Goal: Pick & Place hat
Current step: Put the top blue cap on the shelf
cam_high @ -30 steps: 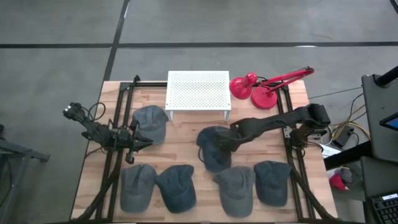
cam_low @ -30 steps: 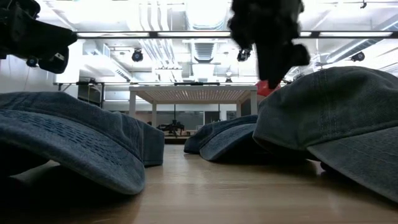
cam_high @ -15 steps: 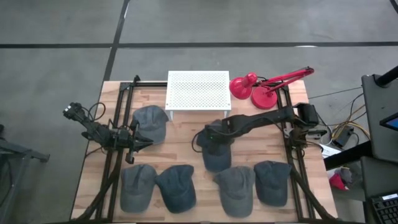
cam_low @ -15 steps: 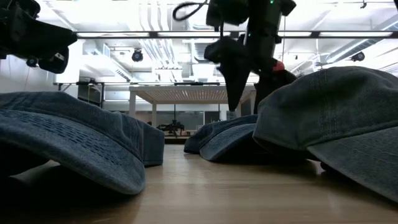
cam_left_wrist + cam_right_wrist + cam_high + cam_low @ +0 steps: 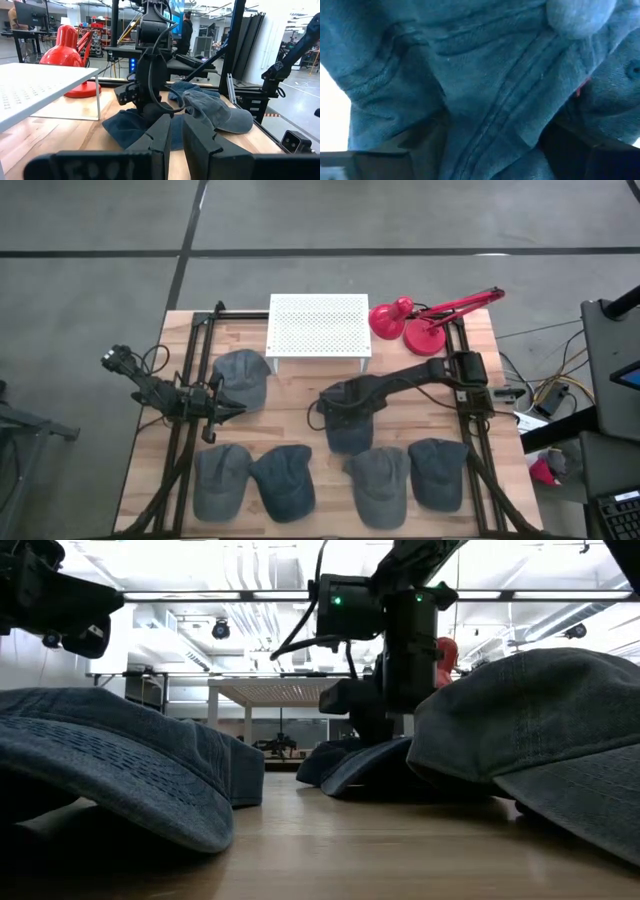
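Hat (image 5: 347, 418), a soft denim cap near table centre, sits under the right gripper (image 5: 338, 408), pressed into its crown; whether those jaws grip, I cannot tell. Light and floppy, it should bunch best at the crown. Left gripper (image 5: 222, 411) waits at nine o'clock, pinched together.

Bare wood lies between the white rack (image 5: 319, 324) and the middle hat (image 5: 345, 420); four hats (image 5: 285, 480) crowd the near edge.

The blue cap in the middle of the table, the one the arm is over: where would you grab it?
Probably on the soft crown of the middle cap, coming straight down. It lies dome-up with fabric that bunches between fingers. The right gripper is already pressed into it there.
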You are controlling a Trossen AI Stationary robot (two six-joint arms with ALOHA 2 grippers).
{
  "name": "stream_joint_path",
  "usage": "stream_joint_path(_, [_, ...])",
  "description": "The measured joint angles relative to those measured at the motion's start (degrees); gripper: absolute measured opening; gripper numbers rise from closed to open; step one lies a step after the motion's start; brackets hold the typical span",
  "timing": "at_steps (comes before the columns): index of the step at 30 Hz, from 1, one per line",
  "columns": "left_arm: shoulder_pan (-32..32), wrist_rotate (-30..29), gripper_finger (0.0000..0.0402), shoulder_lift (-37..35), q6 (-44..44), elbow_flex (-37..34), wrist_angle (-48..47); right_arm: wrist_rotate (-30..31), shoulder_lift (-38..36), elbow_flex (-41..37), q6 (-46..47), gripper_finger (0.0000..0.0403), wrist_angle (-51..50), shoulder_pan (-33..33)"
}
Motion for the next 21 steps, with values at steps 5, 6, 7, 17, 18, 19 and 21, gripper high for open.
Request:
stream_joint_path(5, [0.0,0.0,0.0051,0.0,0.0,0.0,0.1,-0.6,1.1,0.0,-0.3,0.021,0.1,0.2])
stream_joint_path(6, [0.0,0.0,0.0051,0.0,0.0,0.0,0.0,-0.5,0.9,0.0,-0.3,0.0193,0.2,0.3])
stream_joint_path(7, [0.0,0.0,0.0051,0.0,0.0,0.0,0.0,-0.1,0.3,-0.1,-0.4,0.0176,0.1,0.3])
stream_joint_path(17, [0.0,0.0,0.0051,0.0,0.0,0.0,0.0,7.7,-8.8,-0.6,-4.9,0.0018,-0.6,0.4])
stream_joint_path(18, [0.0,0.0,0.0051,0.0,0.0,0.0,0.0,8.1,-9.9,-0.5,-5.2,0.0016,-1.3,0.3])
stream_joint_path(19, [0.0,0.0,0.0051,0.0,0.0,0.0,0.0,8.3,-11.0,-0.5,-5.3,0.0016,-1.9,0.4])
stream_joint_path(21, [0.0,0.0,0.0051,0.0,0.0,0.0,0.0,8.3,-13.1,-0.6,-5.6,0.0015,-2.5,0.5])
